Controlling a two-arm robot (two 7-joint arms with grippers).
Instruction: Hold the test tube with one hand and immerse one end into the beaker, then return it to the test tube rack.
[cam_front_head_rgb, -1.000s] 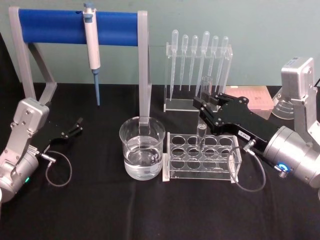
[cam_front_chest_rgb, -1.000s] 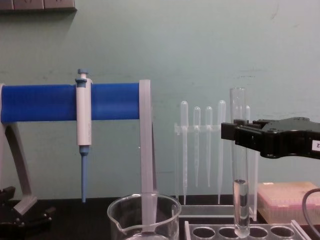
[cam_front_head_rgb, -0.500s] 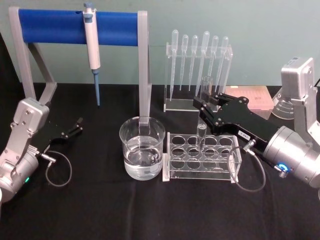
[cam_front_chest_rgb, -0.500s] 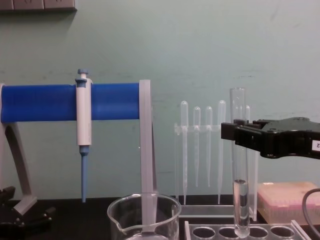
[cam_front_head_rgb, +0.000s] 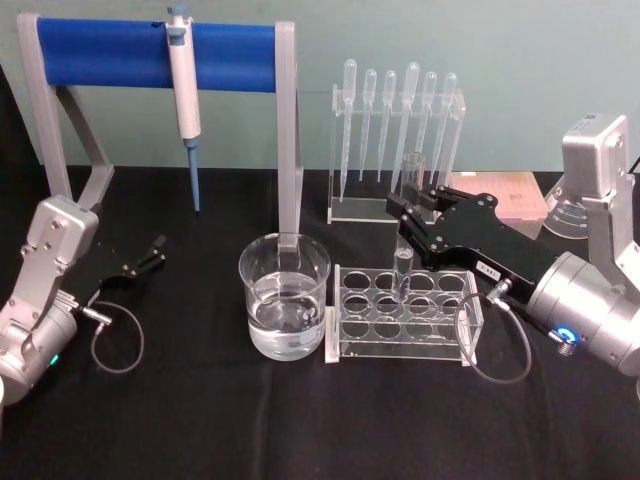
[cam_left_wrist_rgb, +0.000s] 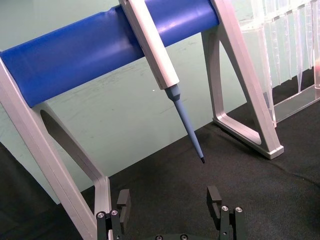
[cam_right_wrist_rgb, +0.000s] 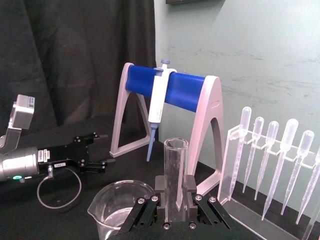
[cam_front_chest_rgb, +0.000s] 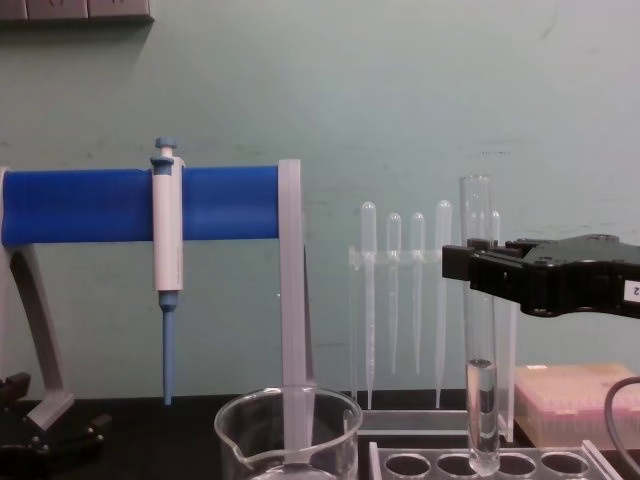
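Note:
My right gripper (cam_front_head_rgb: 411, 207) is shut on the test tube (cam_front_head_rgb: 404, 268), holding it upright about midway up its length. The tube's rounded bottom (cam_front_chest_rgb: 483, 462) hangs above the clear rack (cam_front_head_rgb: 400, 318), and its lower part holds some clear liquid. In the right wrist view the tube (cam_right_wrist_rgb: 176, 165) rises between the jaws of my right gripper (cam_right_wrist_rgb: 175, 199). The beaker (cam_front_head_rgb: 284, 298), partly filled with water, stands just left of the rack, apart from the tube. My left gripper (cam_front_head_rgb: 157, 250) rests open near the table's left side, with nothing between its fingers (cam_left_wrist_rgb: 214, 196).
A blue-and-white pipettor (cam_front_head_rgb: 183, 85) hangs on the blue-barred stand (cam_front_head_rgb: 110, 52) behind the beaker. A clear holder with several plastic pipettes (cam_front_head_rgb: 395, 130) stands behind the rack. A pink box (cam_front_head_rgb: 512, 196) and a glass flask (cam_front_head_rgb: 562, 215) sit at the back right.

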